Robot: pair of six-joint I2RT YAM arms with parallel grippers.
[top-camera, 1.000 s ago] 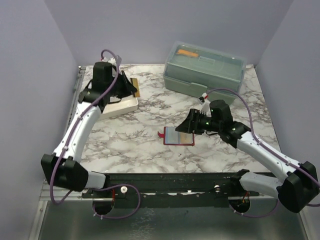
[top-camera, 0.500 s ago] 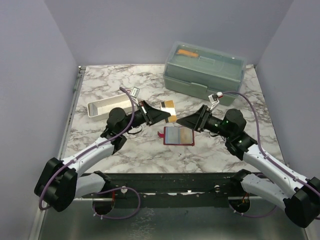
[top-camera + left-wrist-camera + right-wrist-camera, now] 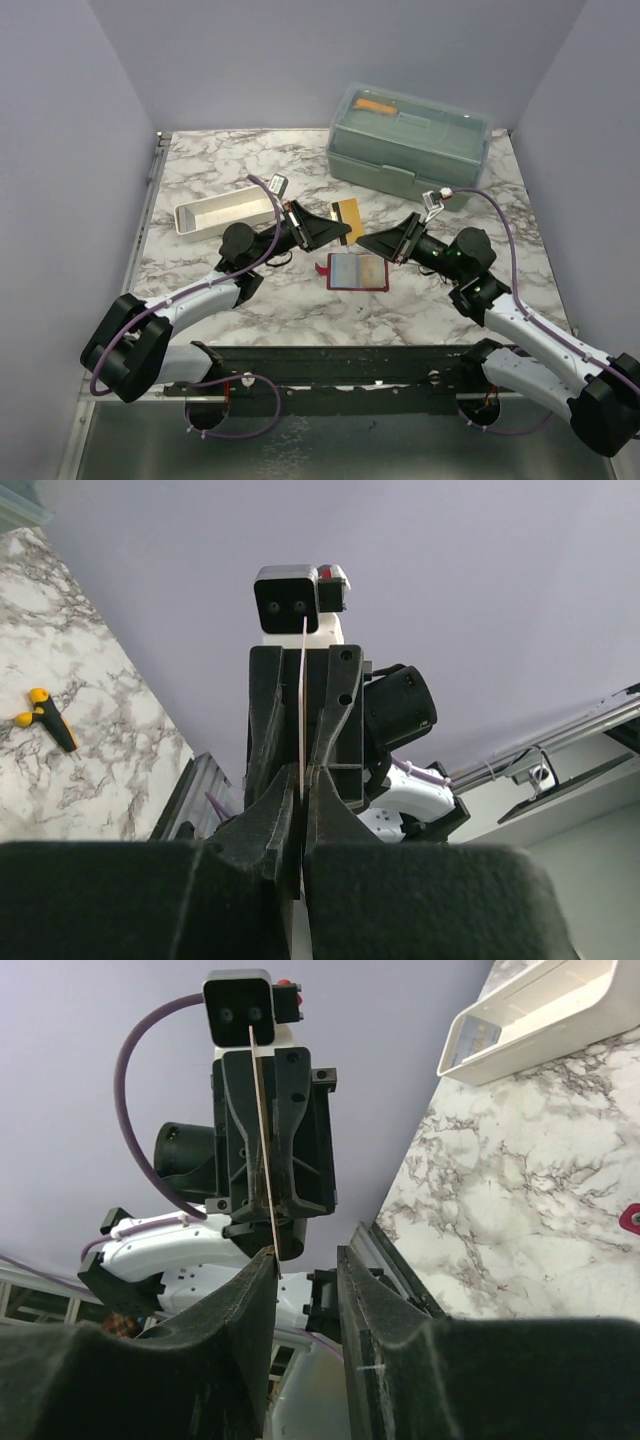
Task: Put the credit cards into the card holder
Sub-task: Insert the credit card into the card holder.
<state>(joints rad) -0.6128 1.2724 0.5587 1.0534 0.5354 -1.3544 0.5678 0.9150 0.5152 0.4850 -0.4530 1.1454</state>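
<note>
The card holder (image 3: 357,271) lies open on the marble table, grey-blue and tan faces up with a dark-red border. My left gripper (image 3: 343,231) is shut on a gold credit card (image 3: 348,213) and holds it in the air just behind the holder. In the left wrist view the card (image 3: 303,700) shows edge-on between the closed fingers (image 3: 270,810). My right gripper (image 3: 368,241) is open and empty. It faces the left gripper tip to tip, a short gap apart. The right wrist view shows the card (image 3: 262,1140) edge-on beyond its open fingers (image 3: 245,1300).
A long white tray (image 3: 225,213) sits at the left, also visible in the right wrist view (image 3: 530,1015). A large pale-green lidded box (image 3: 410,137) stands at the back right. A small yellow-and-black object (image 3: 45,718) lies on the marble in the left wrist view.
My left arm has swung from the white tray to the table's middle, carrying the gold card. My right gripper has lifted off the card holder and turned to face the left gripper.
</note>
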